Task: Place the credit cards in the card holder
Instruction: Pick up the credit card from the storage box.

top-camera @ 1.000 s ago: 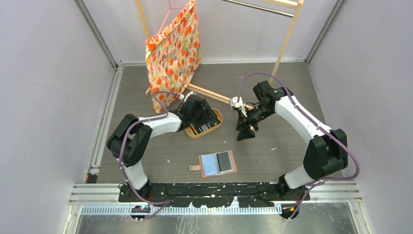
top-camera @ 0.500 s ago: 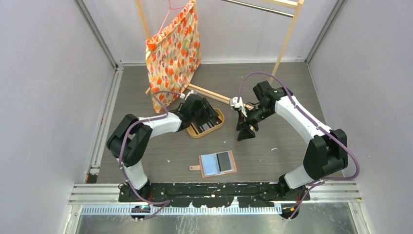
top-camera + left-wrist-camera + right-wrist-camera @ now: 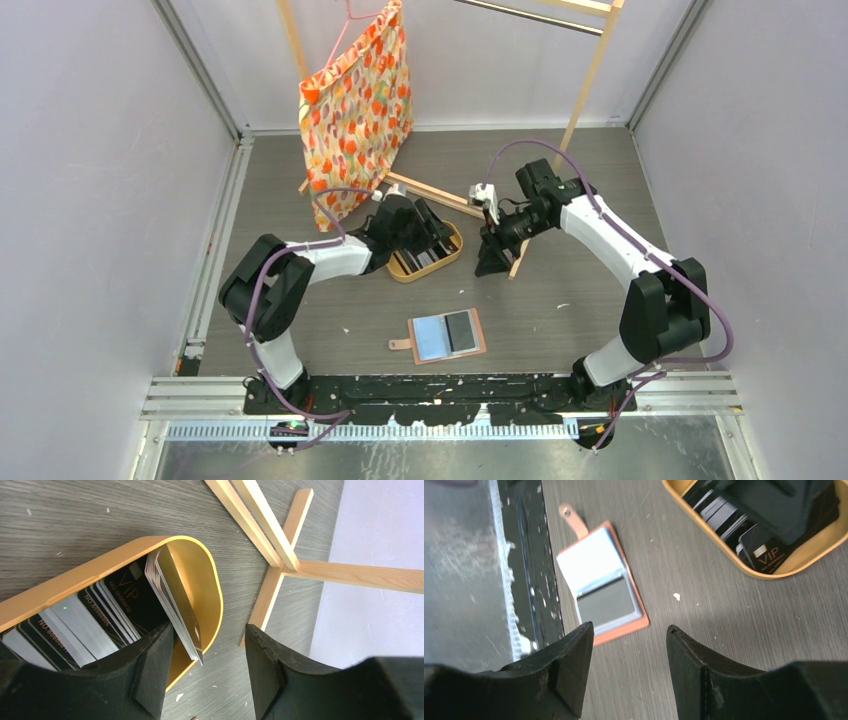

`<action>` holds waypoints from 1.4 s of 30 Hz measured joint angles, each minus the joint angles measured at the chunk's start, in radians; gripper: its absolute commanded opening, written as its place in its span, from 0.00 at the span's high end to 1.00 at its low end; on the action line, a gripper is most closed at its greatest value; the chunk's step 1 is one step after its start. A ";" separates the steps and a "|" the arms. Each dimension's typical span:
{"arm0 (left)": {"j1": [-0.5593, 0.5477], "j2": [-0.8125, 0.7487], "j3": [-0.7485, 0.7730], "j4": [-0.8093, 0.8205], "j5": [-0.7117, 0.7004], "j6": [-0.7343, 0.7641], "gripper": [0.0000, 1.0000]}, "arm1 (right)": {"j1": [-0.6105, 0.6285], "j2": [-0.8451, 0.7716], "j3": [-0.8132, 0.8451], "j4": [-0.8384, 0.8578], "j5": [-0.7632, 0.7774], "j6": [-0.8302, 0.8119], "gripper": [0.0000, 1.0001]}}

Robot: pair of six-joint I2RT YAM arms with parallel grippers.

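Observation:
The credit cards (image 3: 95, 615) lie overlapped in an oval wooden tray (image 3: 100, 569), black, grey and white; a few more (image 3: 172, 605) stand on edge against the tray's rounded end. My left gripper (image 3: 205, 667) is open, with one finger inside the tray and the other outside, and the leaning cards and the rim lie between them. In the top view it (image 3: 430, 235) sits over the tray (image 3: 405, 278). The card holder (image 3: 447, 335) lies open and flat, showing light-blue and dark pockets (image 3: 601, 587). My right gripper (image 3: 629, 665) is open and empty above the floor to the right of the tray.
A wooden rack (image 3: 590, 70) stands at the back, and its floor bars (image 3: 270, 545) lie just beyond the tray. An orange patterned fabric bag (image 3: 355, 110) hangs from it. A metal rail (image 3: 440, 390) runs along the near edge by the arm bases.
My right gripper has moved left and farther back, closer to the tray. My left gripper has shifted slightly farther along the tray.

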 measured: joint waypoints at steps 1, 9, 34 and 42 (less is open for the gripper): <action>0.001 0.000 -0.005 0.017 0.005 0.000 0.44 | 0.000 0.006 0.000 0.035 0.000 0.060 0.40; 0.032 0.027 -0.039 0.143 0.077 -0.003 0.44 | 0.000 0.130 0.013 0.301 0.032 0.510 0.48; 0.100 0.144 -0.069 0.342 0.213 -0.048 0.44 | 0.035 0.403 0.182 0.411 0.134 0.754 0.53; 0.100 0.146 -0.071 0.356 0.216 -0.060 0.46 | 0.038 0.419 0.182 0.449 0.169 0.797 0.54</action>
